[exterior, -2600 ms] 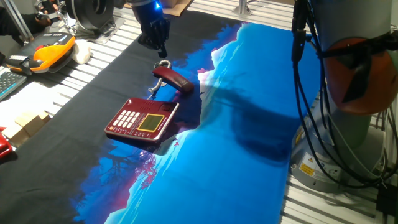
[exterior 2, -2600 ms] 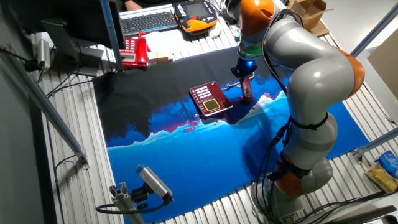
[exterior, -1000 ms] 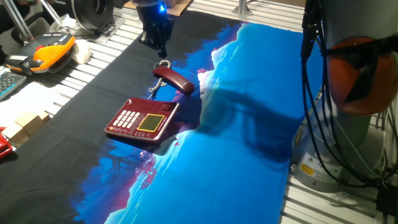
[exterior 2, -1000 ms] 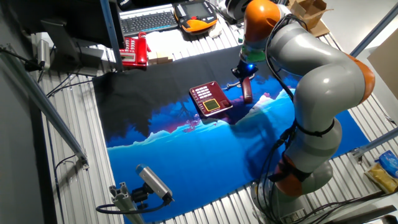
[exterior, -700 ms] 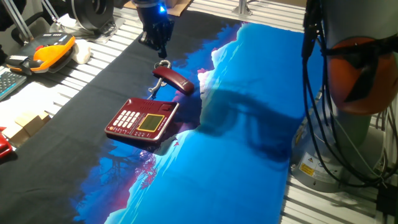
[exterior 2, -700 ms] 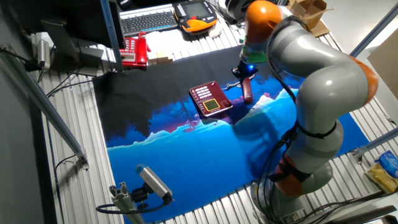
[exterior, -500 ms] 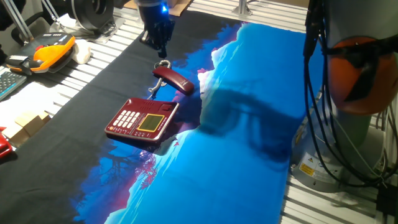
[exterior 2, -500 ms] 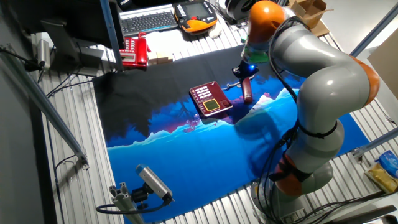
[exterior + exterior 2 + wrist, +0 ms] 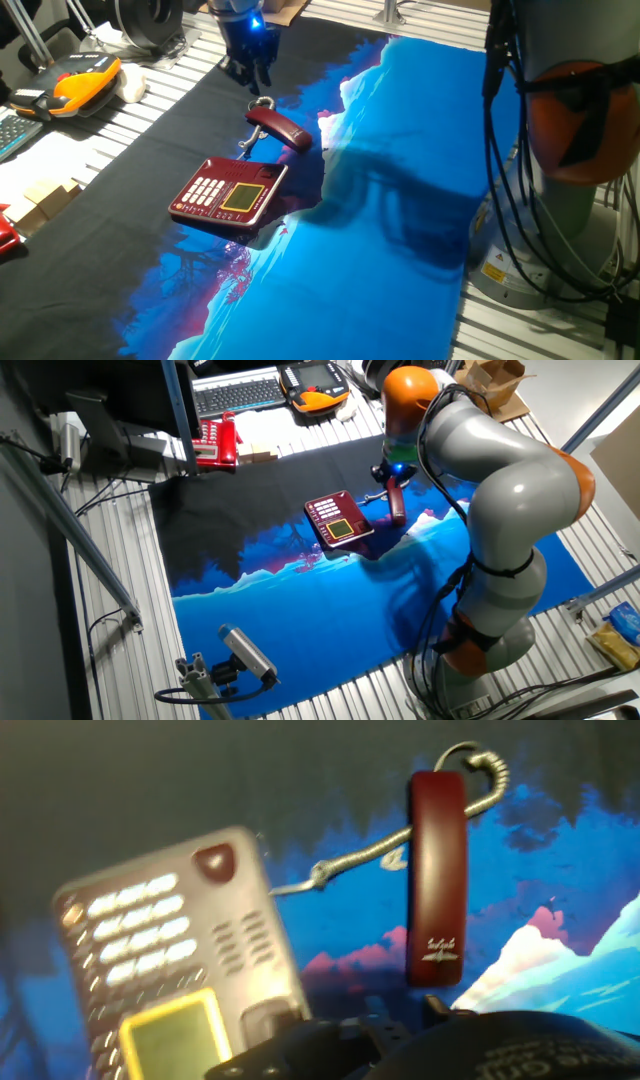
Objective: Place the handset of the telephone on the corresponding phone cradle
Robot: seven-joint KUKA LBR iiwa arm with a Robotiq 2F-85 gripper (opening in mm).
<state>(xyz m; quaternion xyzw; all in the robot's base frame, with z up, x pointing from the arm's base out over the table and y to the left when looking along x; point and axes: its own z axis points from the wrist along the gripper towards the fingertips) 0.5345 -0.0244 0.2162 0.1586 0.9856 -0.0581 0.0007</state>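
Dark red handset (image 9: 279,127) lies on the cloth beside your telephone's phone cradle (image 9: 262,176), not seated. Your gripper (image 9: 247,73) hovers near its far end, holding nothing; finger spread unclear.

The pincer (image 9: 252,78) hangs over the black end of the mat on the bench (image 9: 180,75), fingers pointing down, can't tell how wide they are. The dark red handset (image 9: 281,128) lies just below it, apart from it. The phone cradle (image 9: 262,172) is further on past the handset, nothing sitting in it.
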